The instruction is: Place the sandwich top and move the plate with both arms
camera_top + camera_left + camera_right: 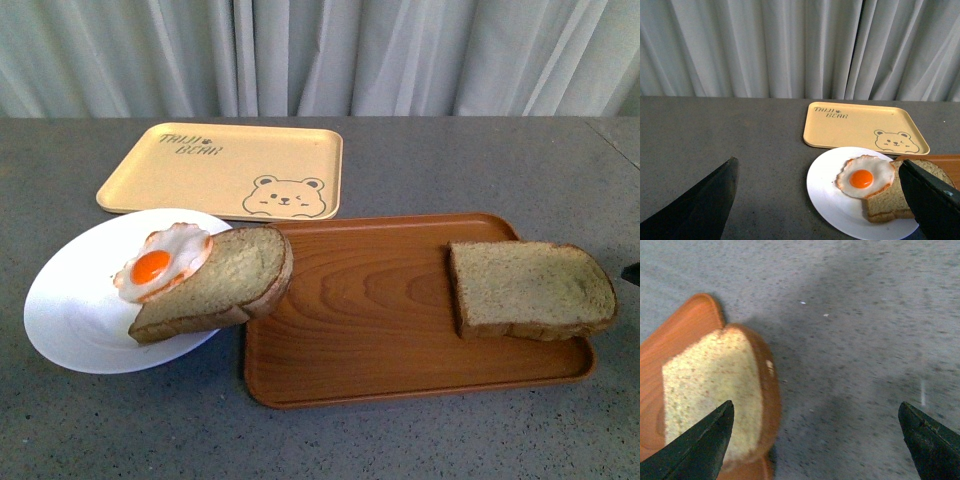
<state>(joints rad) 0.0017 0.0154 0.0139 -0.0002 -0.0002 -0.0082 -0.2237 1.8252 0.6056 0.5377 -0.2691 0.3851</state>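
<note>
The sandwich top (530, 288), a thick brown bread slice with a domed end, lies on the right of the brown wood-grain tray (380, 330), its domed end over the tray's right rim. It also shows in the right wrist view (715, 390). The white plate (75, 315) sits at the left and carries a second bread slice (225, 275) with a fried egg (160, 262) on it. My left gripper (817, 200) is open, clear of the plate (832, 205). My right gripper (815, 440) is open over the table just beside the sandwich top. Only the tip of my right gripper shows in the front view.
A yellow bear-print tray (225, 170) lies at the back left, behind the plate. The second slice overhangs the wood tray's left rim. Grey table (480, 160) runs to a white curtain at the back.
</note>
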